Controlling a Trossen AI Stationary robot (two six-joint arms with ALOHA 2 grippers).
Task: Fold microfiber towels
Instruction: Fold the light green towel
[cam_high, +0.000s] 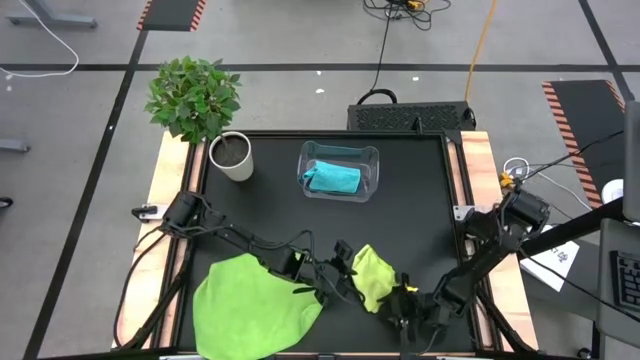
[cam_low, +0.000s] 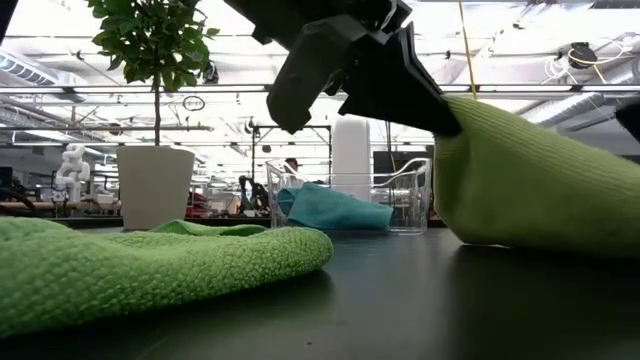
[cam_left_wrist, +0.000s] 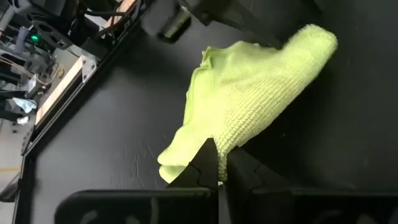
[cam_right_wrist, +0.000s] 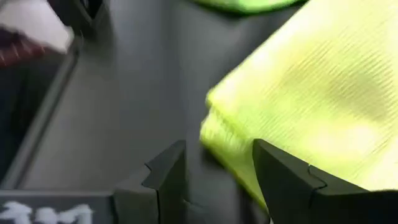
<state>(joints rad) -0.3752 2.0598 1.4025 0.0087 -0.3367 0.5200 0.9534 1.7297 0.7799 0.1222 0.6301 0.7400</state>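
The left tool (cam_high: 345, 262) is over the near middle of the desk (cam_high: 420, 200). Its two fingers (cam_left_wrist: 208, 163) are closed on one edge of the pale yellow-green towel (cam_high: 373, 275); the left wrist view shows the dark tips pinched together with the cloth caught between them. From that grip the towel runs away from the tool in a loosely bunched, partly folded mass.

The right tool (cam_high: 408, 300) is at the opposite, nearer side of the same towel, just beside it. Its fingers (cam_right_wrist: 168, 174) stand apart, open, with a folded edge of the pale yellow-green towel (cam_right_wrist: 311, 93) directly ahead of the gap and overlapping one finger. Whether the cloth touches the fingers cannot be determined.

In the low view the pale yellow-green towel (cam_low: 530, 175) hangs lifted at its upper edge below the dark tool body, with its lower part resting on the desk.

The bright green towel (cam_high: 250, 305) lies spread flat on the desk, on the left arm's side of the left tool, near but apart from the pale towel.

The turquoise towel (cam_high: 333, 178) lies crumpled inside the clear plastic bin (cam_high: 340, 170), well beyond both tools toward the far edge of the desk. A potted plant (cam_high: 205, 110) stands beside the bin at the far left corner.
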